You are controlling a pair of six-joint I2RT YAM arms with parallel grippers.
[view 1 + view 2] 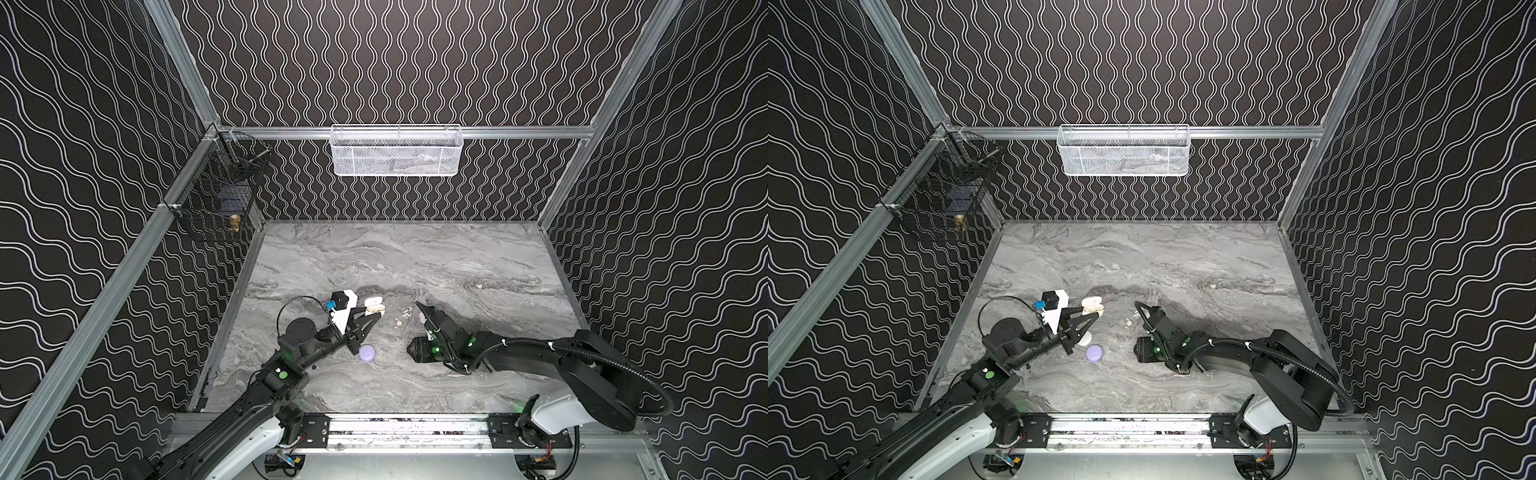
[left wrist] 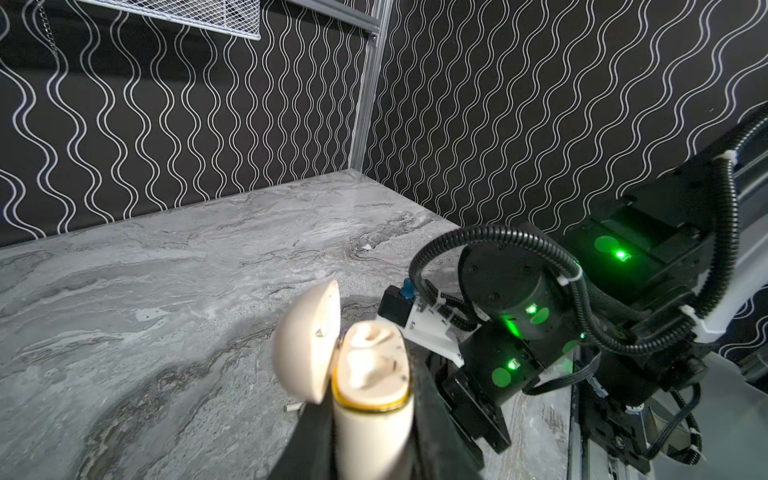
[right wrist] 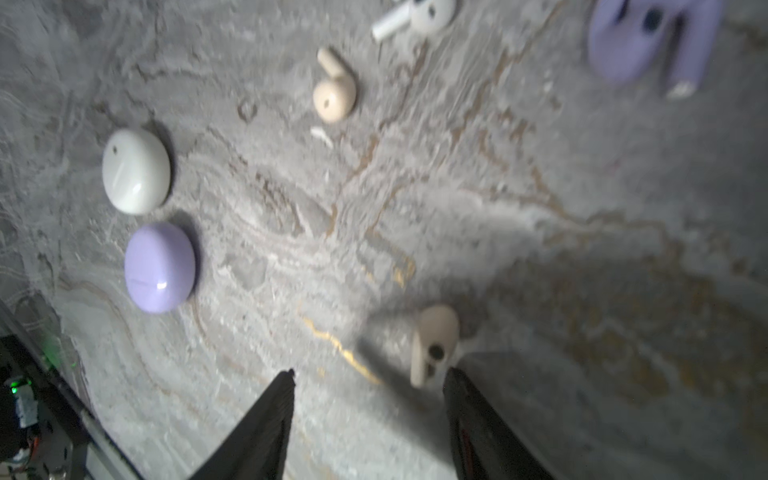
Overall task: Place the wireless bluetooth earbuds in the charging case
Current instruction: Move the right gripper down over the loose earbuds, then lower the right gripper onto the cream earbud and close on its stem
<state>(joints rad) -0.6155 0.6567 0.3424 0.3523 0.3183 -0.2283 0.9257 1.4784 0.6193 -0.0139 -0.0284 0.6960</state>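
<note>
Now our left gripper (image 2: pixel 371 419) clamps the open case (image 2: pixel 365 374) while our right gripper (image 3: pixel 370 371), jaws apart and empty, hangs beside a light, slippery earbud (image 3: pixel 434 340) on the table (image 3: pixel 582 249), which we'd pinch across its stem.

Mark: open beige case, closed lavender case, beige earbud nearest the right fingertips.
open beige case (image 2: pixel 370 374): left wrist view, base's inner tray.
closed lavender case (image 3: pixel 160 268): right wrist view, top centre.
nearest beige earbud (image 3: pixel 434 336): right wrist view, mid-body.
</note>
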